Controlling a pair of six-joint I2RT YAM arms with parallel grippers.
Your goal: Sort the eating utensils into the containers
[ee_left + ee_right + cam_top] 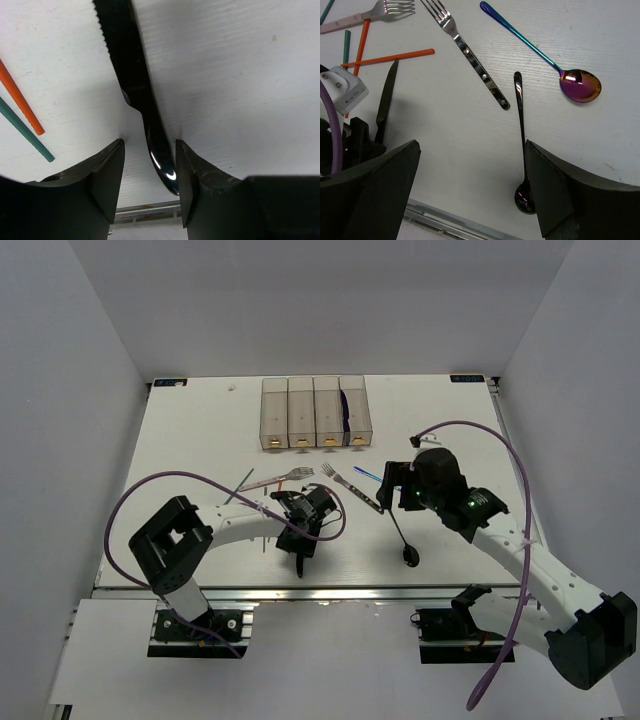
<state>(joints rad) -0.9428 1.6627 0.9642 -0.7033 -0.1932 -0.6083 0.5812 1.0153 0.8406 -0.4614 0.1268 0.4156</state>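
My left gripper (150,167) is open and low over the table, its jaws on either side of the handle of a black knife (131,65) that lies flat, close to the right finger. From above, the left gripper (300,538) covers most of the knife. My right gripper (470,185) is open and empty above the table. A black spoon (520,125) lies by its right finger. A silver fork (470,57) and an iridescent spoon (540,52) lie beyond it. The clear containers (316,412) stand at the back, and the rightmost one holds a dark utensil (345,412).
A second fork (283,478) and red chopsticks (390,57) and teal chopsticks (27,132) lie left of centre. A red chopstick (20,102) lies left of the knife. The table's front rail (450,222) is close below the left gripper.
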